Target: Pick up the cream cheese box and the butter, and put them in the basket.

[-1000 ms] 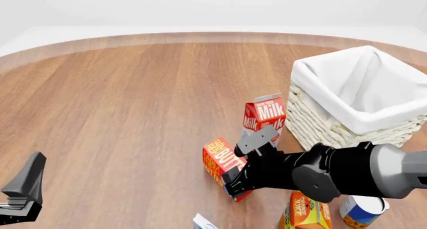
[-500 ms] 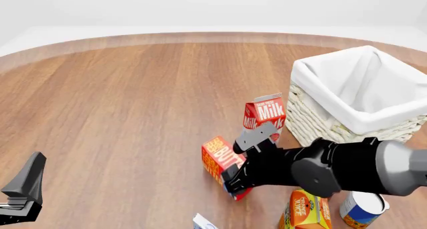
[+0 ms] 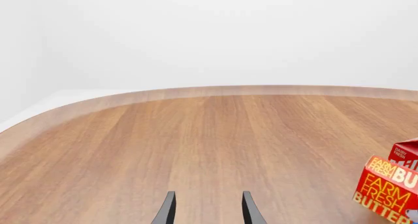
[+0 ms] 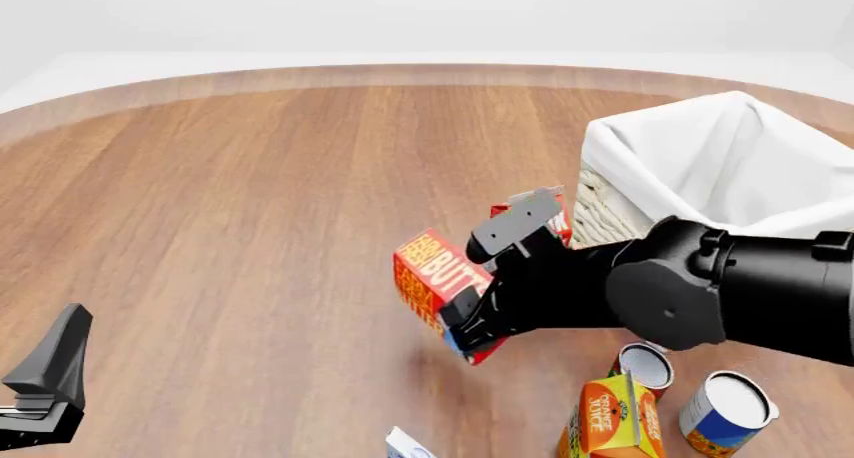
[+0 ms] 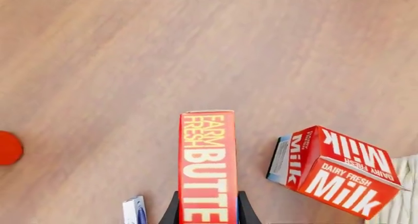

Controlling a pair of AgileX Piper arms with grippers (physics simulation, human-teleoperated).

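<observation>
Nearest me, at the front edge of the bench [image 4: 240, 228], sits one cream cheese box [image 4: 407, 444], mostly cut off from sight, well apart from either arm. Beside it to the right stand one orange juice carton [image 4: 618, 419] and two tins [image 4: 721, 414]. The left tool [image 3: 205, 209] hangs low at the left with its two fingers apart, nothing between them. The right tool [image 5: 206, 212] is clamped on the single butter [image 4: 438, 278] carton, fingers pressed to both of its sides; the carton is off the wood, tilted, its shadow below it. A second ago it stood on the bench, so it has come up and a little leftward. Just behind it one milk carton [image 5: 333, 170] peeks past the arm. Farthest back stands one basket [image 4: 721, 178], holding nothing that I can see.
</observation>
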